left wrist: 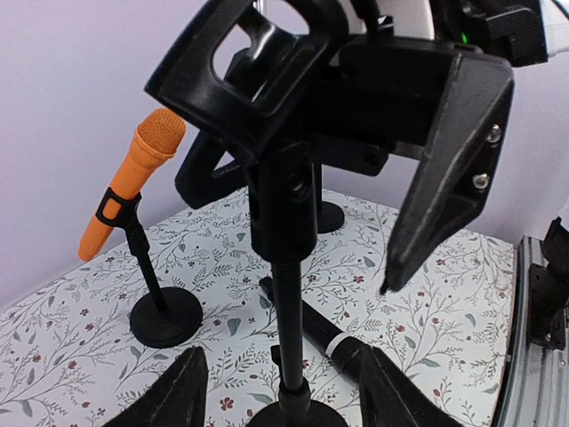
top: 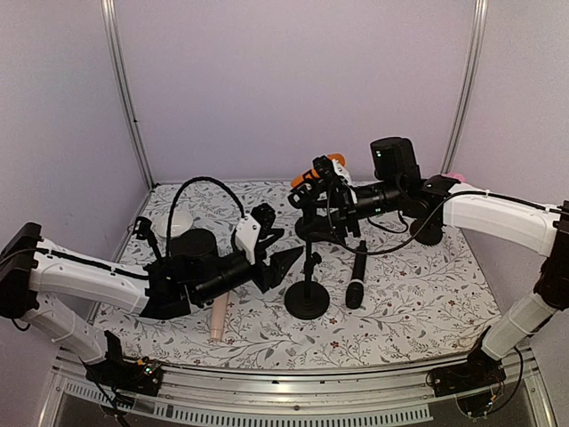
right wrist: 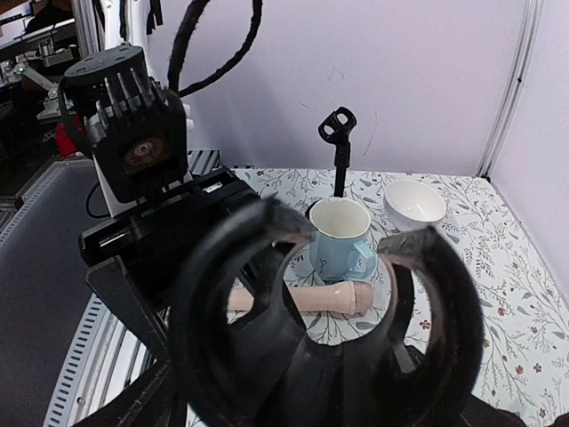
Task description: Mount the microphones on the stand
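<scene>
A black stand (top: pixel 308 305) rises near the table's middle, and its empty clip (right wrist: pixel 222 294) fills the right wrist view. My right gripper (top: pixel 311 191) is open, its fingers (left wrist: pixel 444 178) spread to either side of that clip. My left gripper (left wrist: pixel 283 356) is open high around the stand's pole (left wrist: pixel 289 294) without touching it. The orange microphone (left wrist: pixel 133 191) sits clipped in a second stand (left wrist: pixel 166 316) behind. The black microphone (top: pixel 357 276) lies flat to the right of the base. The beige-pink microphone (right wrist: pixel 302 300) lies by the left arm. A pink head (top: pixel 455 176) shows behind the right arm.
A blue-and-white mug (right wrist: pixel 340 238) and a white bowl (right wrist: pixel 414 203) stand at the back left, with another stand's empty clip (right wrist: pixel 339 133) behind them. A further stand base (top: pixel 427 233) sits under the right arm. Cables hang over the middle stands.
</scene>
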